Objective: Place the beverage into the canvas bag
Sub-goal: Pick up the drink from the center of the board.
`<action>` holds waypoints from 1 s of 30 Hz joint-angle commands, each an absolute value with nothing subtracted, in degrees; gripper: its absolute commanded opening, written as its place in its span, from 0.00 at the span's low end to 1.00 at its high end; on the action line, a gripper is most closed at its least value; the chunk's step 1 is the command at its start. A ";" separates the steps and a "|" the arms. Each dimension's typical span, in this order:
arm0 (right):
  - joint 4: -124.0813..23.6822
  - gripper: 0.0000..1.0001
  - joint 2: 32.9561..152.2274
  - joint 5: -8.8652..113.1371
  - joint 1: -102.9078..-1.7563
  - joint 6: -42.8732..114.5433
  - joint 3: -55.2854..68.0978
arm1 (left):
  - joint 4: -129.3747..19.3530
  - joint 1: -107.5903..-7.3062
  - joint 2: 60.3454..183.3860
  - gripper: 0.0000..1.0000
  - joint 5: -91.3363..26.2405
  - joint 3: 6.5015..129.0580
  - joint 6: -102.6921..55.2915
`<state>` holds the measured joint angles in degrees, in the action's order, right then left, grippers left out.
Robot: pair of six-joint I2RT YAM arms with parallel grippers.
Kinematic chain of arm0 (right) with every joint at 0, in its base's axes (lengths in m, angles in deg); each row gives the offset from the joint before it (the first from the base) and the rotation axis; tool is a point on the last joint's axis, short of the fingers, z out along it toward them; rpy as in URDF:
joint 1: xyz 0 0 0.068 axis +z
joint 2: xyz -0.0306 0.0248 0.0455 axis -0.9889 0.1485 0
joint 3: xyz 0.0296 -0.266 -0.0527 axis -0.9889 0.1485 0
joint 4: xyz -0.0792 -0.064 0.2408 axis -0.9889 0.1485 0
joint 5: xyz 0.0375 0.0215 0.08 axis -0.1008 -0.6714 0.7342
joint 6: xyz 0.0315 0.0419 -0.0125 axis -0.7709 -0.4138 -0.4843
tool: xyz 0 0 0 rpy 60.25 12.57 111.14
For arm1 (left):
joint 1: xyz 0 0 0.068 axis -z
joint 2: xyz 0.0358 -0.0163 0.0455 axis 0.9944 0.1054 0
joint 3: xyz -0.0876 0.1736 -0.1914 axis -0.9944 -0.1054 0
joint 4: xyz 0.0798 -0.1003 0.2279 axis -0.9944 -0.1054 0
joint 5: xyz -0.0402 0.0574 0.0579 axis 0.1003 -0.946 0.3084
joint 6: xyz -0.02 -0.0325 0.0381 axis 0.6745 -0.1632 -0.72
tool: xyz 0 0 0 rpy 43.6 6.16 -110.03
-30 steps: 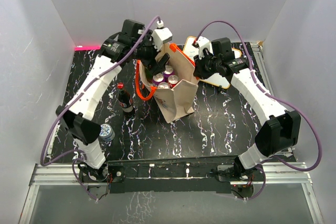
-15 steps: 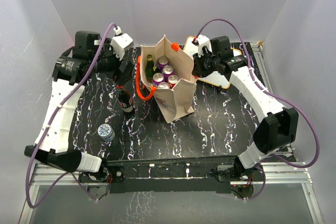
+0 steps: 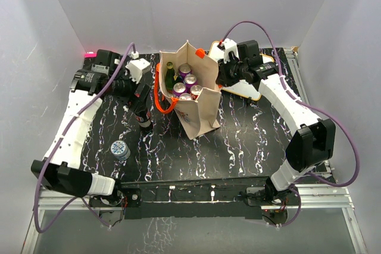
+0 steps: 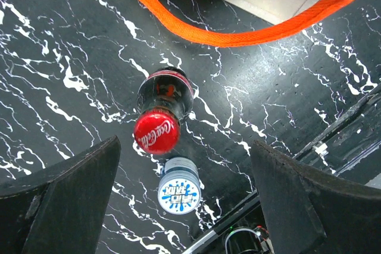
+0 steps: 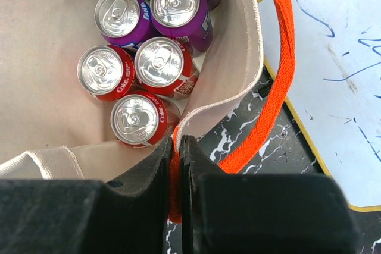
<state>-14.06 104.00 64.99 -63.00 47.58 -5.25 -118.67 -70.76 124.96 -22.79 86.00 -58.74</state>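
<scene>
Open surface (image 3: 250, 141) rings the cola bottle (image 4: 162, 105), save a capped bottle (image 4: 179, 193) near it toward the near-left corner. Cans (image 5: 158, 63) crowd the canvas bag (image 3: 199, 117) mouth; its orange strap (image 4: 238, 34) droops nearby.

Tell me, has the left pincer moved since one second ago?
Yes. The left pincer went left and nearer the arm bases, away from the rim of the canvas bag, to above the cola bottle.
</scene>
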 commanded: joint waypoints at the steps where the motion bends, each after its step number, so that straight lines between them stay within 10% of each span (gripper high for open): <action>1: -16.78 0.10 105.20 63.75 -63.20 47.25 -7.41 | -118.39 -71.12 126.97 0.88 -24.00 85.51 -57.17; 30: -17.13 0.10 104.66 63.22 -63.18 48.34 -7.08 | -117.99 -71.11 133.61 0.28 -25.08 87.70 -59.03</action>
